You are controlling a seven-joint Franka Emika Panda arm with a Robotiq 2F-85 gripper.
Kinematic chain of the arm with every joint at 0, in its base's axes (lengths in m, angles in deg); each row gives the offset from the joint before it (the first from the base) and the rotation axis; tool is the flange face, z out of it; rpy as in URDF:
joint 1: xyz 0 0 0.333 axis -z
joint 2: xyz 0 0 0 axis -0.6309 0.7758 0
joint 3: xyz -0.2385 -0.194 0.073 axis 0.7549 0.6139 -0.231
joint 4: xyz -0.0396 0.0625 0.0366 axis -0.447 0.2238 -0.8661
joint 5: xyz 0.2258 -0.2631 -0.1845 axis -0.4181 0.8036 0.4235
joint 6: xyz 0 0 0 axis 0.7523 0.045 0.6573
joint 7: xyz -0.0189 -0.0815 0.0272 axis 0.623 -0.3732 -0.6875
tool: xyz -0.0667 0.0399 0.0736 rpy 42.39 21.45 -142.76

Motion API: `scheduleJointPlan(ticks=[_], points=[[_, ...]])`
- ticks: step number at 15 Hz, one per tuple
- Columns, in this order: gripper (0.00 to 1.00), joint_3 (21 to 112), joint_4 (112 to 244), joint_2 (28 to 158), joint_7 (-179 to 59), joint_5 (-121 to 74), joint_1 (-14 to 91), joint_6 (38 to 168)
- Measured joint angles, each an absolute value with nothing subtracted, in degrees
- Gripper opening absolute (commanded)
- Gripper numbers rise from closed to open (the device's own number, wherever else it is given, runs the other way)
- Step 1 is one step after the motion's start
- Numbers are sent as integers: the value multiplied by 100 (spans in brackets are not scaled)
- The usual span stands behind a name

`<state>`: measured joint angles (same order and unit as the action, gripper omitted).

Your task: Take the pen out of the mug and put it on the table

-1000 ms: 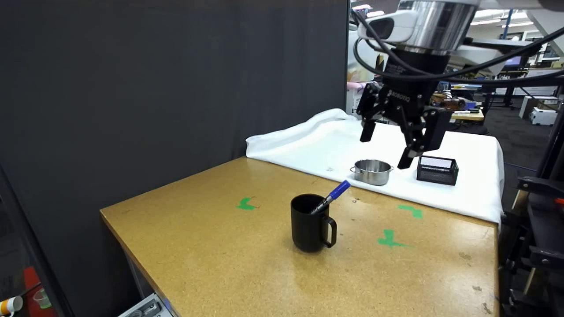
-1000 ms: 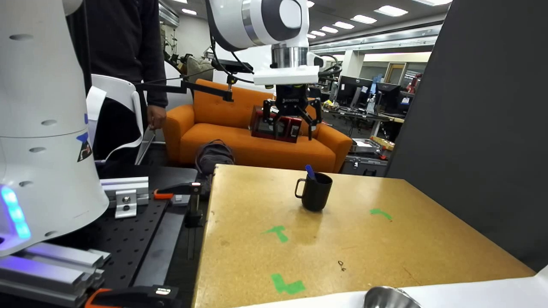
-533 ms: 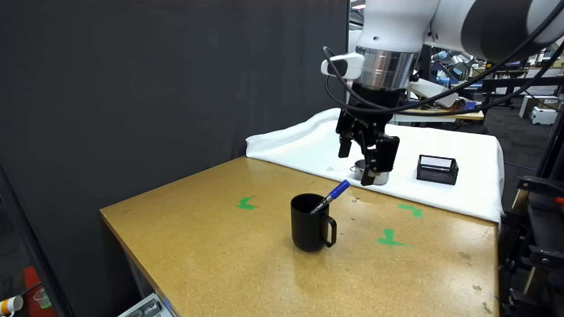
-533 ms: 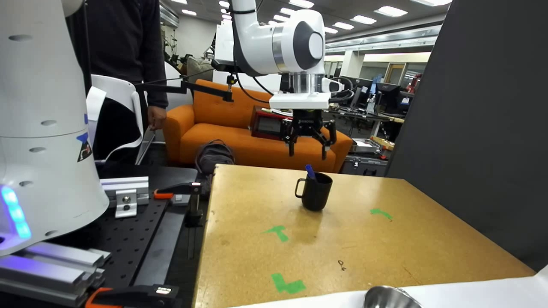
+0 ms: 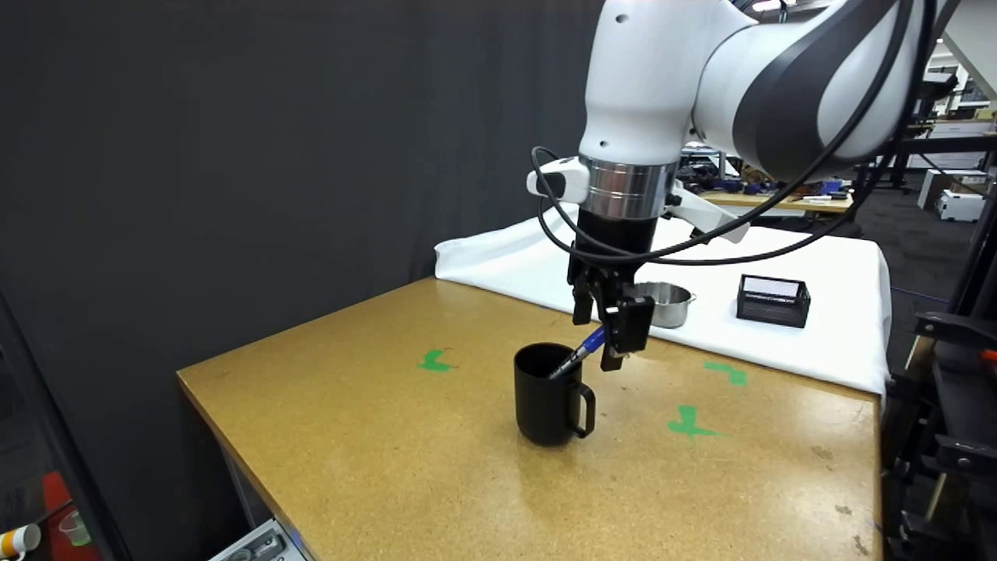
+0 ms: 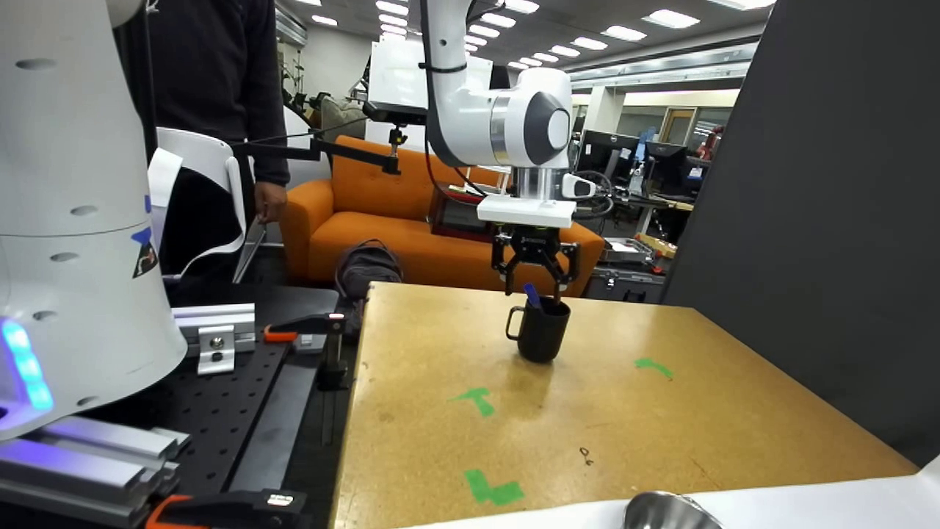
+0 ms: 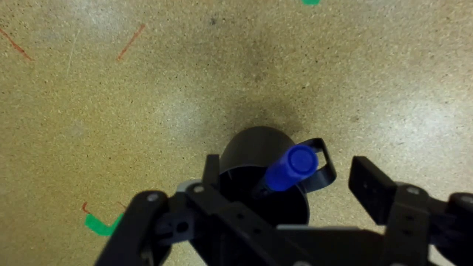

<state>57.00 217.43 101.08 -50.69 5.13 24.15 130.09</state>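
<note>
Pen (image 5: 579,354) with a blue end leans inside the black mug (image 5: 544,405), tilted toward the mug's handle (image 5: 590,409), in an exterior view; the print along its barrel is too small to read. Above the mug, on its handle side, the arm (image 5: 639,86) hangs with its last link nearly vertical, and the gripper (image 5: 597,340) points downward, partly hiding the blue end. In an exterior view the mug stands upright on the table (image 6: 661,433), the arm bent over it, and a white bar (image 6: 526,211) sits above the gripper, whose faint lettering cannot be made out; a dark squiggle (image 6: 586,457) marks the table well apart from the mug. In the wrist view the fingers (image 7: 369,188) stand wide apart, the pen's blue end between them and clear of both; the gripper holds nothing, though whether a finger touches the mug I cannot tell.
</note>
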Motion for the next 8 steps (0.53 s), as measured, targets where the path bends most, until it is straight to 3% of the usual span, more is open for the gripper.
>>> scheduleJointPlan(ticks=[8], points=[[3,5715,21529,10220,-5069,359,2280,13009]])
